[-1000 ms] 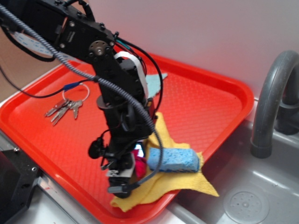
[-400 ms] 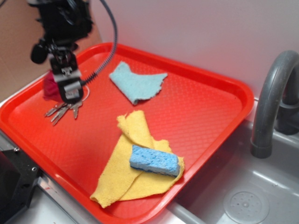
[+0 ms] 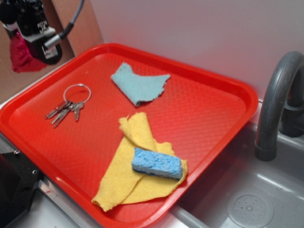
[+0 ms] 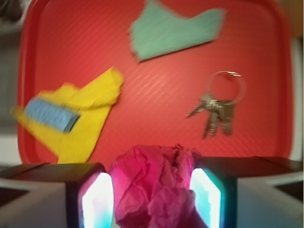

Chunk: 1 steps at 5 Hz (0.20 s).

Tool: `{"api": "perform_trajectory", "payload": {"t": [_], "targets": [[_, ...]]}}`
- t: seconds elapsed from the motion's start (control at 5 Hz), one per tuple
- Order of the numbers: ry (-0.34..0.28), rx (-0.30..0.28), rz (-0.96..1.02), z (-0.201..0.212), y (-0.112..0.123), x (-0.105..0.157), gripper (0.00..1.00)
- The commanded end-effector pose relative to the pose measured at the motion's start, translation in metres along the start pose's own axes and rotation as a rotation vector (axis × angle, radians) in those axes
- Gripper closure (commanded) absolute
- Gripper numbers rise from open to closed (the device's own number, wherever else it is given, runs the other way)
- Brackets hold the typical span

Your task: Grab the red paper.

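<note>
**Red paper up and clear of the tray**

Above the tray's point(image 3: 223, 80) far-left corner, gripper point(image 4: 152, 194) hangs w/ the red paper point(image 4: 154, 187) pinched between its fingers point(image 4: 97, 197). Wrist view shows it plainly: crumpled crimson ball fills the gap, both lit pads pressed against its sides, so fingers are closed on the paper, not empty. From the exterior view the ball point(image 3: 21, 54) sits just under the black gripper body, off the tray surface & out past the rim.

Everything else lies on the tray: keys point(image 3: 66, 108) nearest that corner, a pale blue-green scrap point(image 3: 138, 84) further toward the tray's back edge, yellow cloth point(image 3: 128, 175) near the front edge w/ the blue sponge point(image 3: 156, 163) resting on top of it. Sink basin point(image 3: 247, 199) & grey faucet point(image 3: 278, 99) are beside the tray's right edge.

Grab looks essentially done, imo. To finish well: keep squeeze steady, no re-opening, since crumpled paper is light & springy and could slip if pressure eases. Hold level, avoid jerks. Paper bulges below the pads, so grip seems mid-ball, prob. secure enough. Wrist view is blurry, can't judge how deep it sits.
</note>
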<state>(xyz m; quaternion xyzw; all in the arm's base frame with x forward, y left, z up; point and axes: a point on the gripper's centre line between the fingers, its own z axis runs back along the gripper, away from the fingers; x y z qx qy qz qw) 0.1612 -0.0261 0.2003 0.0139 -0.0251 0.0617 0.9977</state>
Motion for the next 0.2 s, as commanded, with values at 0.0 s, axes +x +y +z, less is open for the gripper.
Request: {"api": "perform_trajectory", "payload": {"t": [0.0], "targets": [[-0.12,0.04,0.012,0.0175,-0.0173,-0.0053,1.0]]}}
